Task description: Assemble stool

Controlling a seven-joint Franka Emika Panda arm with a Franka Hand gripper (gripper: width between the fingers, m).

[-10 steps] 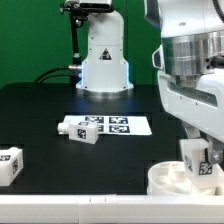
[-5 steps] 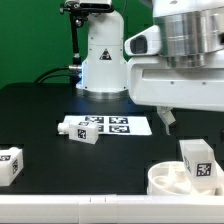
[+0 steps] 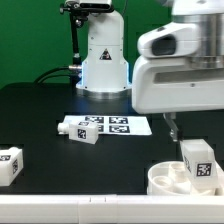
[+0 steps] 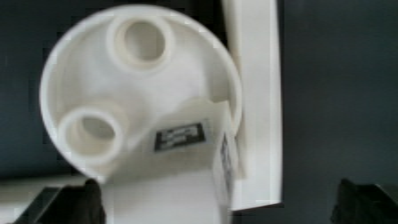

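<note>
Showing one seat (image 3: 166, 181), one leg (image 3: 198, 160) upright on it, two loose legs (image 3: 80, 130) (image 3: 8, 165).

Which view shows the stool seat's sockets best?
The wrist view: it looks straight onto the seat, showing two open round sockets and a leg standing on it. The exterior view shows its rim and part of the sockets inside, low at that view's right.

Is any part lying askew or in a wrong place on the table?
One leg lies on its side at the marker board's end on the exterior view's left, seeming to overlap it. Another leg stands in the seat; nothing looks damaged.
</note>
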